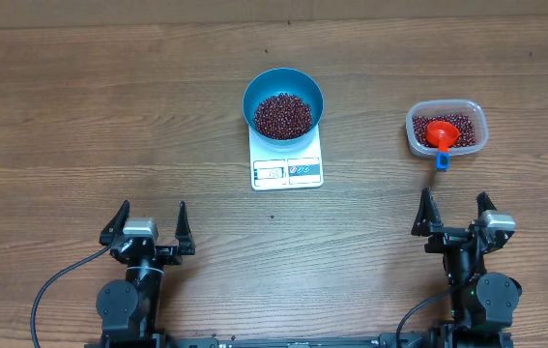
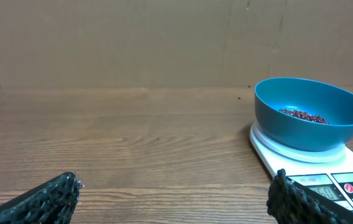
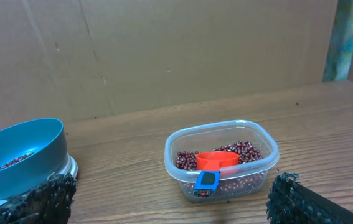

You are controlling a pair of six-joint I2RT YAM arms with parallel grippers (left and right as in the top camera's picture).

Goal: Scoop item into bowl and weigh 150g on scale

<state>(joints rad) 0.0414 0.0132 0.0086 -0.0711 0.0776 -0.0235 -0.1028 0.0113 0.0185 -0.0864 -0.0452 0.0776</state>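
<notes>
We hold left gripper and right gripper spread by near table edge | bowl on scale, well apart from both

The table is showing matt, grained wood. At its twelve o'clock the bowl is looking like smooth plastic with a soft sheen, and the white scale under it is gleaming smooth. Toward two o'clock the clear plastic tub is glinting around a smooth plastic scoop. The beans are shining faintly. The black finger pads are looking rough, the cardboard behind matt.
</notes>
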